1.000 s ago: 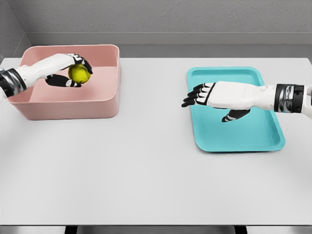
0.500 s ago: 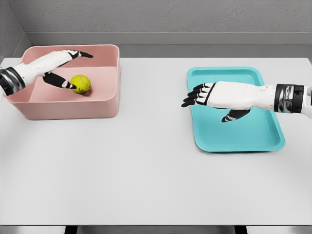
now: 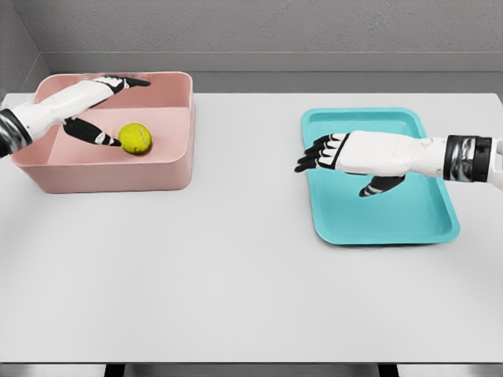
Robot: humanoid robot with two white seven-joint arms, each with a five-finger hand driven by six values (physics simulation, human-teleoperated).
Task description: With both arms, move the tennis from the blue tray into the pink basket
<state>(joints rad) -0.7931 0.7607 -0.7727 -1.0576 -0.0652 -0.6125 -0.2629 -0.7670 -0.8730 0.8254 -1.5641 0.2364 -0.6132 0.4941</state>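
Head view
Left arm pose: reaches in from the left edge over the pink basket (image 3: 177, 169), forearm angled up toward the far wall.
Left hand (image 3: 94, 106): fingers spread and straight, pointing right along the basket's back rim; thumb held apart below, its tip just beside the tennis ball (image 3: 135, 138); whether they touch I cannot tell. It holds nothing.
Right arm pose: comes in from the right edge, level, over the blue tray (image 3: 424, 224).
Right hand (image 3: 346, 153): palm down, fingers loosely extended toward the left past the tray's left rim, thumb hanging beneath; nothing in it.
Counts: one tennis ball, one basket, one tray, two hands.
Ball location: lying on the floor of the pink basket, right of centre, free of the walls.
Table (image 3: 236, 290): pale grey; basket far left, tray at right, well apart.
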